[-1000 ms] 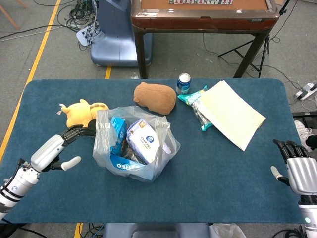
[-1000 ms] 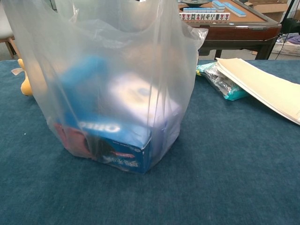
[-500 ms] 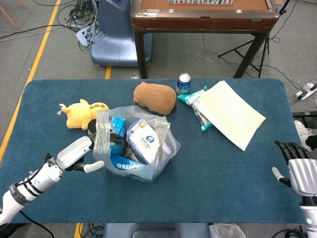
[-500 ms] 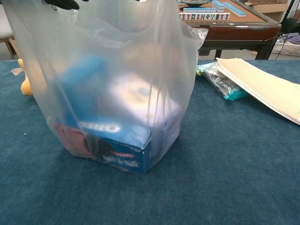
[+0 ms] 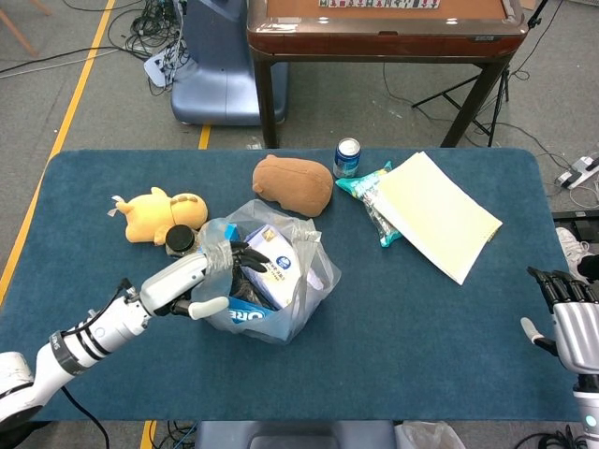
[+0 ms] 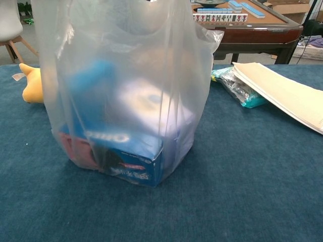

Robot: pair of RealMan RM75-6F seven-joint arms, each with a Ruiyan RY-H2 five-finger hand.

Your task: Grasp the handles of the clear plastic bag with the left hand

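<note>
The clear plastic bag [image 5: 281,281] stands at the table's centre-left, holding a blue Oreo box and other packets; in the chest view the bag [image 6: 126,101] fills most of the frame. My left hand [image 5: 201,279] presses into the bag's left rim, where the left handle is crumpled inward. Its dark fingers [image 5: 245,253] reach over the bag's mouth, spread, and the thumb [image 5: 211,304] sticks out apart below. Nothing is clasped between them that I can see. My right hand [image 5: 569,323] rests open at the table's right edge, far from the bag.
A yellow plush [image 5: 159,213] and a small black object [image 5: 180,239] lie just left of the bag. Behind it are a brown plush [image 5: 293,183], a can [image 5: 347,156], a teal packet [image 5: 370,194] and a cream paper pad [image 5: 435,215].
My left arm has swept rightward from the table's left side to the bag and pushed its left rim inward, narrowing the bag. The right hand has shifted sideways slightly.
</note>
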